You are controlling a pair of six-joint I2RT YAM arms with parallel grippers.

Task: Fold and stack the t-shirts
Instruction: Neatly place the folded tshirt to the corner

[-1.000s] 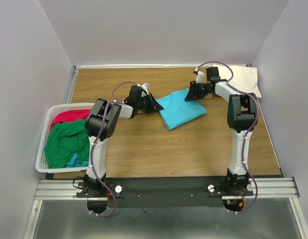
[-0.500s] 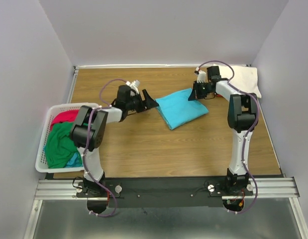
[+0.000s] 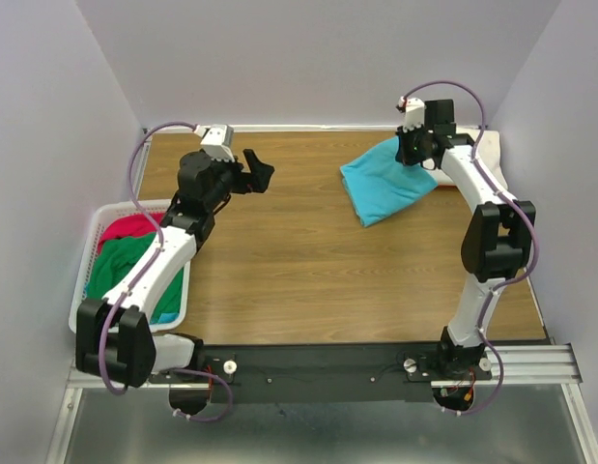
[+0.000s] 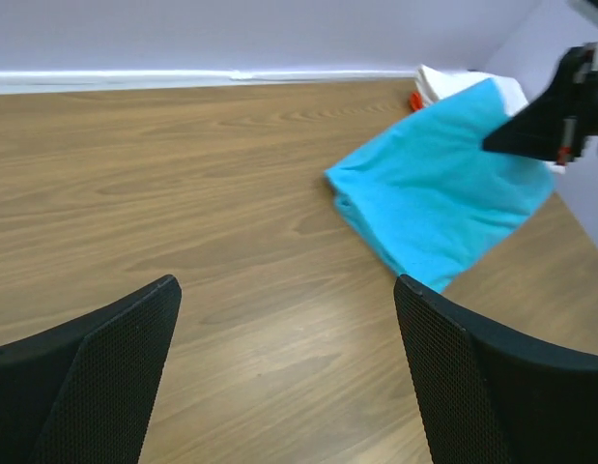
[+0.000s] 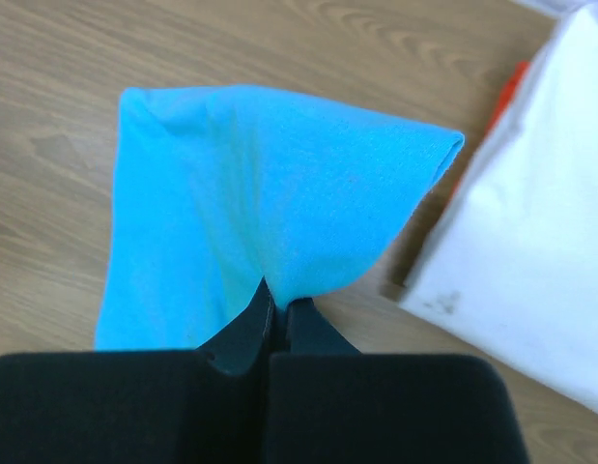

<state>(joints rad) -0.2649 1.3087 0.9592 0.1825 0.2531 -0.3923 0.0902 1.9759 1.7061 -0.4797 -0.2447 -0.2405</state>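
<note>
A folded turquoise t-shirt lies at the far right of the table. My right gripper is shut on its edge and lifts that edge a little. Just beyond it lies a folded cream-white t-shirt with a strip of orange cloth showing under it. My left gripper hangs open over bare wood at the far left, well apart from the turquoise t-shirt, with nothing between its fingers.
A white lattice basket stands at the left edge. It holds a red t-shirt, a green t-shirt and a bit of blue cloth. Walls close in the table at the back and on both sides.
My left gripper let go of the turquoise t-shirt, opened wide and drew back to the left. My right gripper shut on the t-shirt and dragged it right, toward the cream-white one.
</note>
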